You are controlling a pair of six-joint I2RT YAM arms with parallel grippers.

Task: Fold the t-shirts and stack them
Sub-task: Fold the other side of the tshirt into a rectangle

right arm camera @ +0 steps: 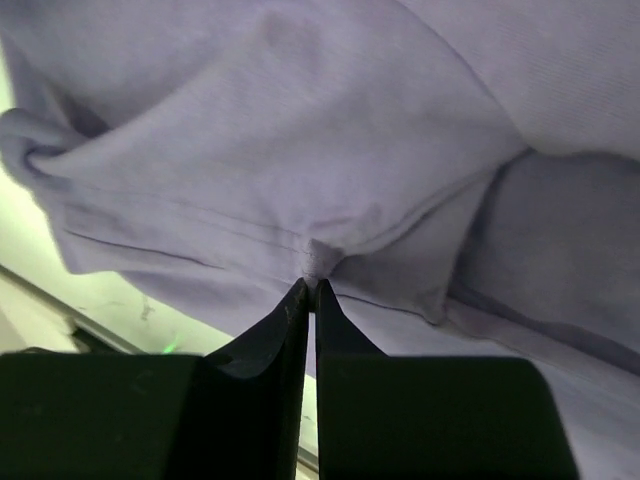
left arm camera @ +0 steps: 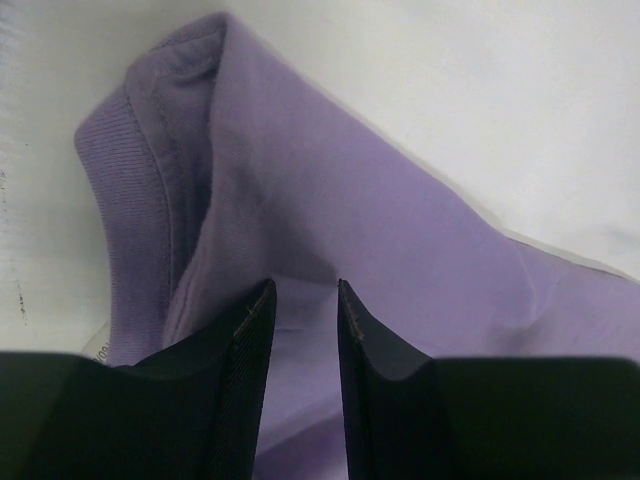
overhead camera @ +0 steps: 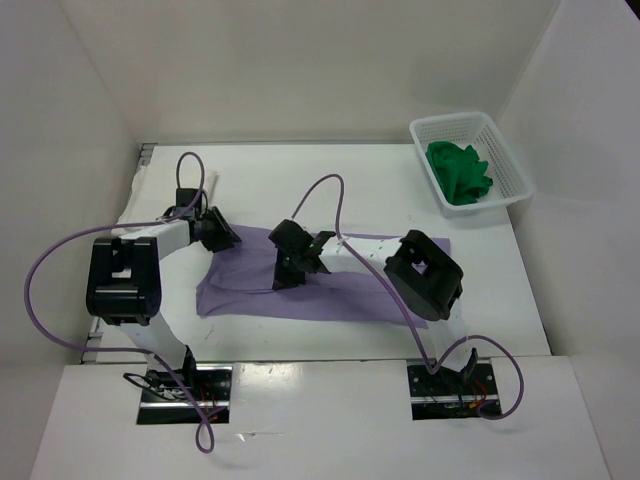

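Overhead looks down; wrist views hug shared lavender shirt (overhead camera: 250,290).

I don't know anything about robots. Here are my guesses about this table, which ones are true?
1. The bright green cloth shirt lies in the white plastic lattice basket. True.
2. The lavender purple cloth shirt is folded into a small neat square. False: it lies spread out and rumpled across the table.
3. The right gripper pinches lavender cloth between its tips. True.
4. The left gripper has its fingers pressed together. False: a gap shows between them, with lavender cloth in it.
5. The basket stands at the near left corner. False: it stands at the far right.
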